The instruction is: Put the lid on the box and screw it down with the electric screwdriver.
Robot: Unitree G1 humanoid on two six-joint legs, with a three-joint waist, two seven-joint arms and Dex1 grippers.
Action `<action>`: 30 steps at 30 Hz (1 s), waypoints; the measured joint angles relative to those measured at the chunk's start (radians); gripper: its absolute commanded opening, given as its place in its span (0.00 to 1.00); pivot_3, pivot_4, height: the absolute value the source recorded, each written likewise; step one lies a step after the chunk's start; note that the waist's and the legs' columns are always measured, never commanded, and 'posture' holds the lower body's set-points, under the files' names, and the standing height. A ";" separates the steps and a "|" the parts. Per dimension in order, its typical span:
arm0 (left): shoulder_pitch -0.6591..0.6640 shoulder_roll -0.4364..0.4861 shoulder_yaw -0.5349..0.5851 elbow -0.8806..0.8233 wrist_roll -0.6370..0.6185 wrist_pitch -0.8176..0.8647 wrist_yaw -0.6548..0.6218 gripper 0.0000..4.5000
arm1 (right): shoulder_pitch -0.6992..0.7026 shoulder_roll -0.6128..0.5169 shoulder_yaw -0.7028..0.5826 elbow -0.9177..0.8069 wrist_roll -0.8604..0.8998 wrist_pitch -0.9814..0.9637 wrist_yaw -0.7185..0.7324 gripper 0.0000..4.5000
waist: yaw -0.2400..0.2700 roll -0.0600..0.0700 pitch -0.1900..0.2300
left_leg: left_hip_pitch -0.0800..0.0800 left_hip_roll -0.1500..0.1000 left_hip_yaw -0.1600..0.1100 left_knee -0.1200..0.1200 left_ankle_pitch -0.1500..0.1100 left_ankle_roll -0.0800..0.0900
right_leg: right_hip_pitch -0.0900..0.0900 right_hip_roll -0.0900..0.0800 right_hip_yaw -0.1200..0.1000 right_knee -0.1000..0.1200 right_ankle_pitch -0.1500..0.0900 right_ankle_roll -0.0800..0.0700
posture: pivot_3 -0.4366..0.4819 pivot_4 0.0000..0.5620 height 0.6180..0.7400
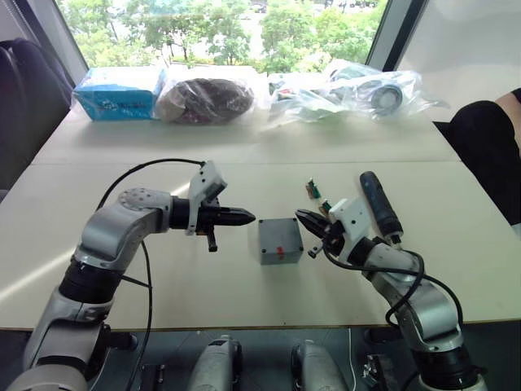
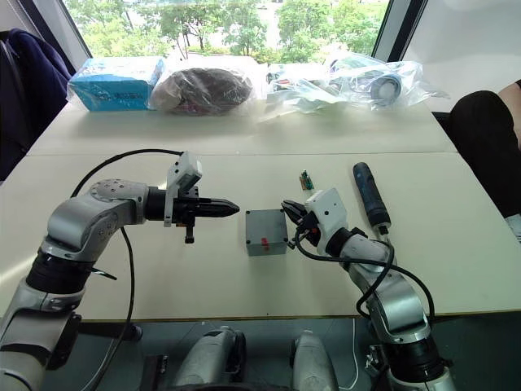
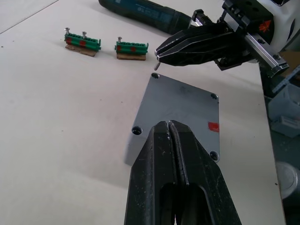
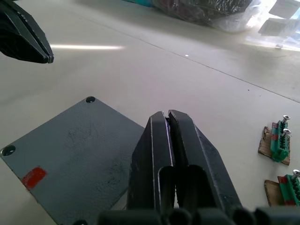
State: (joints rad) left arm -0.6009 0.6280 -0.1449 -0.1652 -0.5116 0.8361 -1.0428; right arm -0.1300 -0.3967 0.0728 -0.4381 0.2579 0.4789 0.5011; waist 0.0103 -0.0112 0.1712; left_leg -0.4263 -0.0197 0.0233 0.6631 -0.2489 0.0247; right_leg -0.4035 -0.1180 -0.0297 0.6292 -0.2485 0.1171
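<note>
- Bare table (image 1: 203,277) lies open in front of and left of the box (image 1: 280,241).
- 2 green parts (image 1: 312,189) and the screwdriver (image 1: 379,204) crowd its far right side.
- Both grippers flank it closely.

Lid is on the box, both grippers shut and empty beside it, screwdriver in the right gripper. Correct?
Not quite. The screwdriver lies on the table beyond the right gripper, unheld; the right eye view shows it. The right gripper holds a screw. The rest holds: lid on the box, left gripper shut and empty.
</note>
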 measured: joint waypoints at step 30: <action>0.000 -0.016 0.001 -0.001 -0.001 0.000 0.013 0.00 | -0.008 -0.018 0.007 0.049 -0.014 -0.014 0.020 0.62 | 0.001 0.000 0.000 | 0.000 0.000 0.000 0.000 0.000 0.000 | 0.000 0.000 0.000 0.000 0.000 0.000 | 0.48 0.27 1.00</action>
State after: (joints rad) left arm -0.6008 0.6116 -0.1440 -0.1662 -0.5129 0.8360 -1.0299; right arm -0.1380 -0.4146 0.0793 -0.3890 0.2438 0.4649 0.5215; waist 0.0112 -0.0112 0.1712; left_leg -0.4264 -0.0197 0.0232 0.6631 -0.2489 0.0247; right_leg -0.4035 -0.1180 -0.0297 0.6291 -0.2486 0.1169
